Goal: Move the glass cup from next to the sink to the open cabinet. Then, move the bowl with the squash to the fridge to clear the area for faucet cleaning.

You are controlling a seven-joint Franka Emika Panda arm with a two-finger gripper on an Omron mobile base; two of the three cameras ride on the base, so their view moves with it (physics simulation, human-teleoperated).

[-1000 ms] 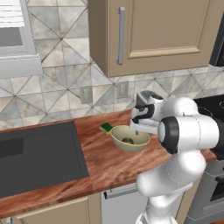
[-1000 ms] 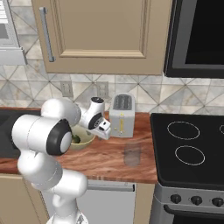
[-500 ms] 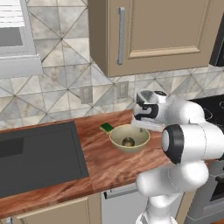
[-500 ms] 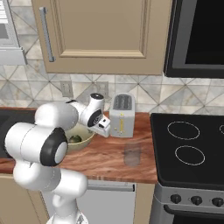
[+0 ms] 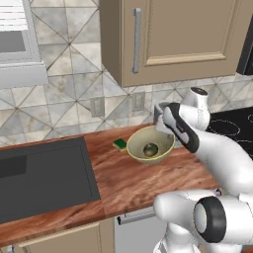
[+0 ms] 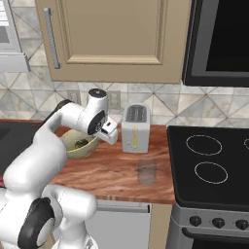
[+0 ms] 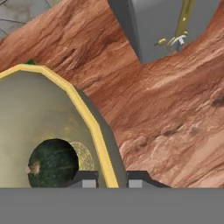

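The pale yellow-olive bowl (image 5: 136,149) is held above the wooden counter right of the black sink (image 5: 44,178), with the dark green squash (image 5: 150,149) inside. My gripper (image 5: 167,132) reaches down at the bowl's right rim. In the hand view the bowl (image 7: 39,109) holds the squash (image 7: 53,162), and its yellow rim runs between the two fingertips of my gripper (image 7: 111,179), which is shut on it. From the right, my gripper (image 6: 99,138) meets the bowl (image 6: 77,150). The glass cup (image 6: 147,171) stands near the counter's front, by the stove. Open cabinet, fridge and faucet are out of view.
A silver toaster (image 6: 135,128) stands close to the right of the hand, seen also in the hand view as the toaster (image 7: 162,26). A green sponge (image 5: 119,144) lies left of the bowl. The black stove (image 6: 209,160) borders the counter. Shut wall cabinets (image 5: 173,39) hang overhead.
The jaws have closed in from wide apart onto the bowl's rim, and the arm's elbow has swung out. The bowl and squash have been lifted.
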